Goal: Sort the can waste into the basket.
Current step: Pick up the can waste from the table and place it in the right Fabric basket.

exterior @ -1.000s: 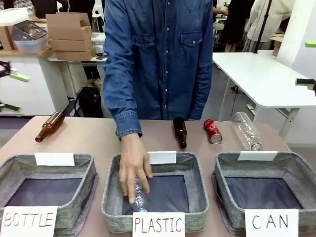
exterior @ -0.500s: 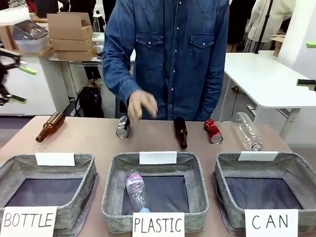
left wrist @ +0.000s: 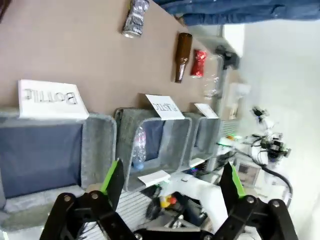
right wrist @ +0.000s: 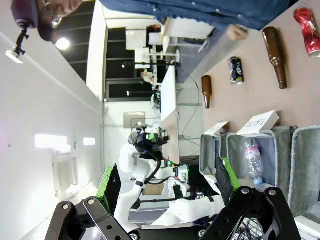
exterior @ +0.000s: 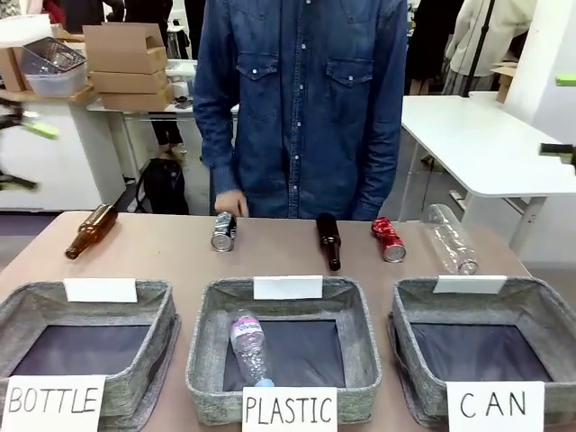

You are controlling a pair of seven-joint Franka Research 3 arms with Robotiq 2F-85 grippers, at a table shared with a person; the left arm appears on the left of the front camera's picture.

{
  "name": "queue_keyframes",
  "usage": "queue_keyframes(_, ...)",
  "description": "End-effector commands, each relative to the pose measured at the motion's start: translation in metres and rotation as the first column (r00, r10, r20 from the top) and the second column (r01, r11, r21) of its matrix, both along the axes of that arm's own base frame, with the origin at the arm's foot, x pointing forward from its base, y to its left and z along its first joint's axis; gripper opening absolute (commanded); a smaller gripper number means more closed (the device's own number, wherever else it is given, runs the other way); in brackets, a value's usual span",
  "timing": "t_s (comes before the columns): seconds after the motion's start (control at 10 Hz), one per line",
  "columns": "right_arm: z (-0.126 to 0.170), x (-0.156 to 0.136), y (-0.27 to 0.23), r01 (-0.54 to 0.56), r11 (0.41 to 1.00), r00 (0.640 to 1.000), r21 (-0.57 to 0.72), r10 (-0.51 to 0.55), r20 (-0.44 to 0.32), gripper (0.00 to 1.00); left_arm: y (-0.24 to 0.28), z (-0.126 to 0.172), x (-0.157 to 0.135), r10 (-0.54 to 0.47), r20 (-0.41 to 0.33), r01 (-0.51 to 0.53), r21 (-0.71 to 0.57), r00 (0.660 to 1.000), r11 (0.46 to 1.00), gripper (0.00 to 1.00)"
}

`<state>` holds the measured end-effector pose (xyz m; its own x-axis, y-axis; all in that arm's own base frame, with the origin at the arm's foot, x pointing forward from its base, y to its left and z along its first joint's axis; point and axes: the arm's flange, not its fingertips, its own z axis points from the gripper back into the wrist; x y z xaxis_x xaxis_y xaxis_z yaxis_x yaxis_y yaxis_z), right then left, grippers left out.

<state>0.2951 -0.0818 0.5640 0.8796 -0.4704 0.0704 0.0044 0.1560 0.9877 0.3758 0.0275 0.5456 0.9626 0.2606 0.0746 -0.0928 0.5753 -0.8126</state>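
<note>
The left tool (left wrist: 171, 187) is hanging open at the bottom of the left wrist view, its green-padded fingers (left wrist: 112, 179) standing wide apart with nothing between them. The right tool (right wrist: 167, 186) is likewise gaping open and gripping nothing at the bottom of the right wrist view. Both are hovering well apart from the worktop (exterior: 162, 256). In the front view, the red can (exterior: 388, 239) is lying on its side right of centre. Its long axis is running from the far edge toward the camera, slanting slightly to the right, with a silver end facing the lower edge of the frame. The dark can (exterior: 223, 231) is lying on its side left of centre, its long axis pointing almost straight at the camera and a silver end showing nearest. A brown bottle (exterior: 328, 240) is lying between the two cans, and a person's hand (exterior: 230, 202) is hanging just behind the dark can. The CAN basket (exterior: 526, 288) is sitting at the lower right of the frame, below the red can, with neither can inside it.
</note>
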Motion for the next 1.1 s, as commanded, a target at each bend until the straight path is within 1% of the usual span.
queue_keyframes(0.0,0.003,0.002,0.001,-0.002,1.0,1.0,0.015,0.002,0.006,1.0,-0.051,-0.005,0.088,-0.058,-0.1,0.076,0.188,0.993,0.979,1.0)
queue_keyframes(0.1,0.003,0.002,0.001,-0.002,1.0,1.0,0.015,0.002,0.006,1.0,-0.079,-0.017,0.129,-0.101,-0.148,0.135,0.239,0.984,0.961,1.0)
queue_keyframes(0.2,0.003,0.002,0.001,-0.002,1.0,1.0,0.015,0.002,0.006,1.0,-0.106,-0.033,0.165,-0.101,-0.181,0.151,0.287,0.978,0.946,1.0)
queue_keyframes(0.3,0.003,0.002,0.001,-0.002,1.0,1.0,0.015,0.002,0.006,1.0,-0.138,-0.056,0.204,-0.136,-0.209,0.2,0.322,0.968,0.925,1.0)
queue_keyframes(0.4,0.003,0.002,0.001,-0.002,1.0,1.0,0.015,0.002,0.006,1.0,-0.161,-0.08,0.233,-0.146,-0.231,0.224,0.359,0.962,0.906,1.0)
queue_keyframes(0.5,0.003,0.002,0.001,-0.002,1.0,1.0,0.015,0.002,0.006,1.0,-0.182,-0.107,0.256,-0.134,-0.225,0.221,0.426,0.965,0.877,1.0)
queue_keyframes(0.7,0.003,0.002,0.001,-0.002,1.0,1.0,0.015,0.002,0.006,1.0,-0.213,-0.151,0.28,-0.175,-0.239,0.275,0.494,0.955,0.825,1.0)
queue_keyframes(0.9,0.003,0.002,0.001,-0.002,1.0,1.0,0.015,0.002,0.006,1.0,-0.24,-0.18,0.287,-0.175,-0.24,0.283,0.556,0.955,0.781,1.0)
queue_keyframes(1.0,0.003,0.002,0.001,-0.002,1.0,1.0,0.015,0.002,0.006,1.0,-0.249,-0.192,0.292,-0.159,-0.235,0.273,0.611,0.959,0.743,1.0)
